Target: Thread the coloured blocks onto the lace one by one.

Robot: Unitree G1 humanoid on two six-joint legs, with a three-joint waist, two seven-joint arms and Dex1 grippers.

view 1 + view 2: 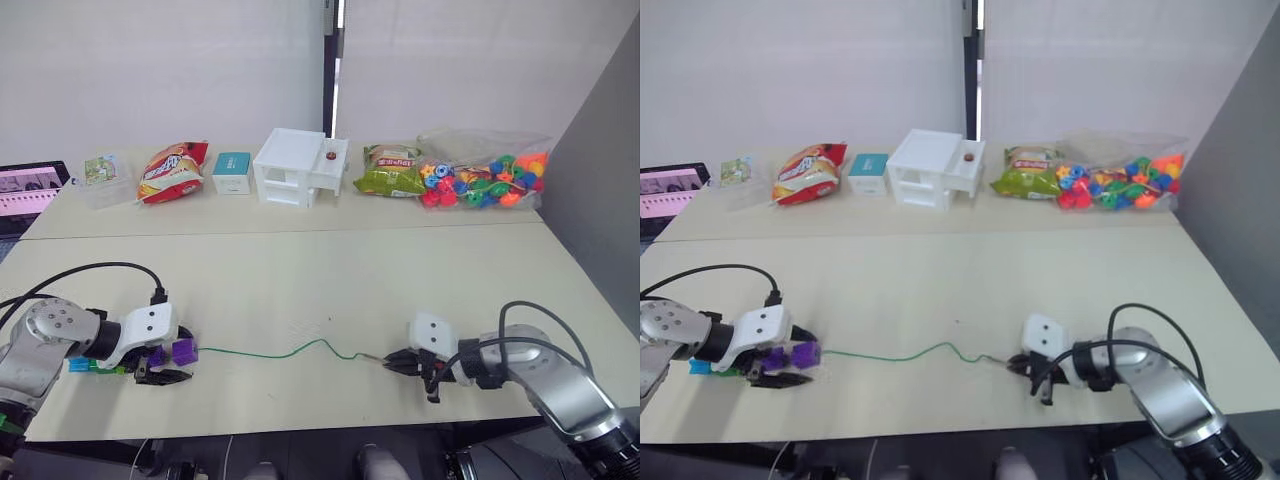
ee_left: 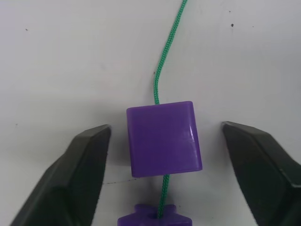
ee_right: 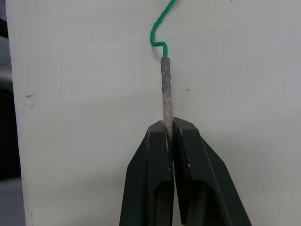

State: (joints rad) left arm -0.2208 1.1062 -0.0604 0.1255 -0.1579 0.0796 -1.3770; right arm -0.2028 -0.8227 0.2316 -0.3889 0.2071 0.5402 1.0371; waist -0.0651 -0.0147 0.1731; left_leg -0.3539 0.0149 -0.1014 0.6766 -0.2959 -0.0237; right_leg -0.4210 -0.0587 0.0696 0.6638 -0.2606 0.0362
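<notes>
two purple blocks are seen threaded on the lace (image 1: 290, 351) in the left wrist view: a plain purple cube (image 2: 163, 138) lies flat on the table (image 1: 300, 280) and a second purple block (image 2: 154, 219) sits just behind it on the same cord. the left gripper (image 2: 164, 174) is released, its two black fingers (image 2: 80, 179) spread wide on either side of the cube and touching neither face. in the head views the left gripper (image 1: 165, 375) is placed at the near left of the table, with the purple blocks beside its fingertips and a green block (image 1: 105, 368) and a blue block (image 1: 78, 365) lined up behind them, partly hidden by the wrist.

the green lace is laid in a loose wave across the table from the blocks toward the right. its stiff pale tip (image 3: 166, 89) is clenched between the fingers of the right gripper (image 3: 171, 129), which are pressed together on it; the tip projects forward from the fingertips and the cord bends in a small hook just past it. the right gripper (image 1: 400, 362) is held low at the near right of the table, well apart from the blocks.

along the far edge, a white drawer unit (image 1: 298, 167), snack bags (image 1: 173, 170) and a clear bag of beads (image 1: 485, 180) are noted.
</notes>
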